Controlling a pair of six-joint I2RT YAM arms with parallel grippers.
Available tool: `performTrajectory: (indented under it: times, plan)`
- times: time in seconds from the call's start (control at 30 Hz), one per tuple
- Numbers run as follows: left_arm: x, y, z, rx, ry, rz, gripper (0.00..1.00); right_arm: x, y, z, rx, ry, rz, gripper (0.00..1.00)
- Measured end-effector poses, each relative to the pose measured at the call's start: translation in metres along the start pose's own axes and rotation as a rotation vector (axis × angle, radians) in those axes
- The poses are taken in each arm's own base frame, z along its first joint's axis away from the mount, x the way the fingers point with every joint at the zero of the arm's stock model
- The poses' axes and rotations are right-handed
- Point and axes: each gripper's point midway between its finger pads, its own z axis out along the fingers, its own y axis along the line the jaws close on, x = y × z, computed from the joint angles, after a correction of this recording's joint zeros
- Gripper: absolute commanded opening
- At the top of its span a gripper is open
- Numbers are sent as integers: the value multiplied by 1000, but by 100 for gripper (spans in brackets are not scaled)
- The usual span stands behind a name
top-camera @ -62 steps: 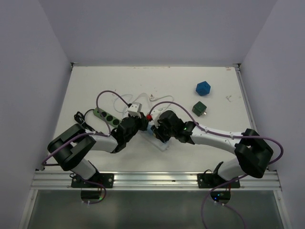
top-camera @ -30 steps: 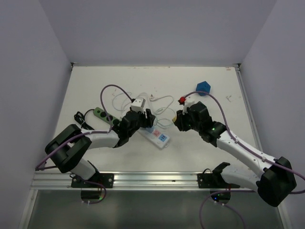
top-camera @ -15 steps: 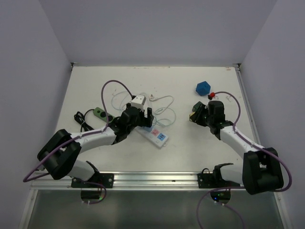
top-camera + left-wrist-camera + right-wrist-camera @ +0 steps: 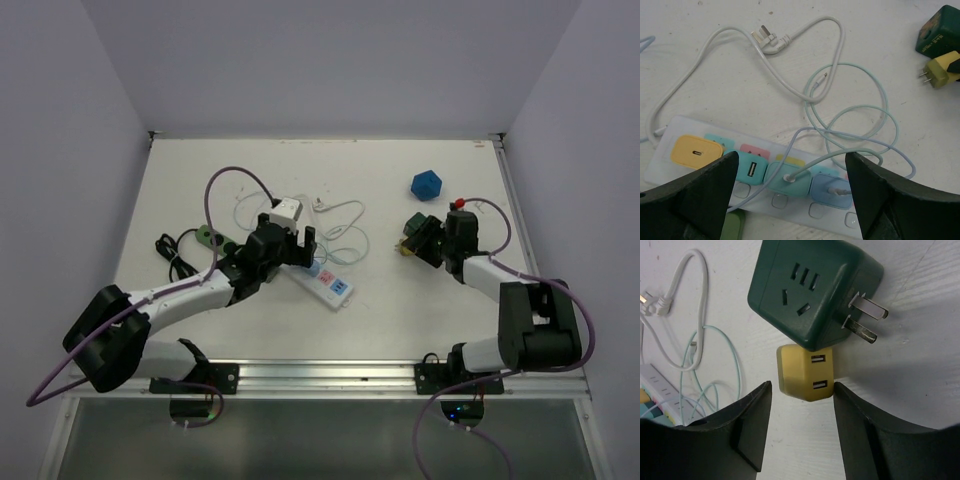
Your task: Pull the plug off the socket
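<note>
**Yellow charger's off the strip**

My right gripper (image 4: 801, 390) isn't gripping anything. Its fingers are parted either side of the yellow USB charger (image 4: 805, 374), which lies on the table (image 4: 900, 440) just beside the green cube adapter (image 4: 810, 290), well apart from the white power strip (image 4: 670, 150). My left gripper (image 4: 790, 200) hangs wide open over that strip.

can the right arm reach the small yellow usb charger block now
Probably yes: the right gripper is open just over the small yellow USB charger block, nothing between; the dark green cube adapter beside it sits clear of the jaws.
</note>
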Motion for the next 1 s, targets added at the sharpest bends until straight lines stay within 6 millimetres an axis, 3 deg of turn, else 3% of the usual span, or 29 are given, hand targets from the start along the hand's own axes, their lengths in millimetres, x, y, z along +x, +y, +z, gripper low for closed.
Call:
performTrajectory:
  times: [0.2, 0.43, 0.57, 0.63, 0.8, 1.0]
  plan:
    - [-9, 3, -6, -11, -31, 1, 92, 8, -9, 2, 14, 24, 50, 64]
    - [13, 13, -8, -30, 11, 11, 93, 7, -9, -12, 6, 5, 46, 65]
    - [19, 15, -8, -33, 20, 13, 93, -6, 18, -34, -93, -64, -33, 63]
    - [19, 15, -9, -34, 20, 13, 93, -5, 37, -44, -146, -82, -110, 56]
    - [19, 18, -9, -42, 18, 10, 94, 28, 92, -64, -297, -55, -339, 40]
    - [17, 21, -9, -49, 11, 13, 93, 77, 129, -78, -437, 11, -571, 37]
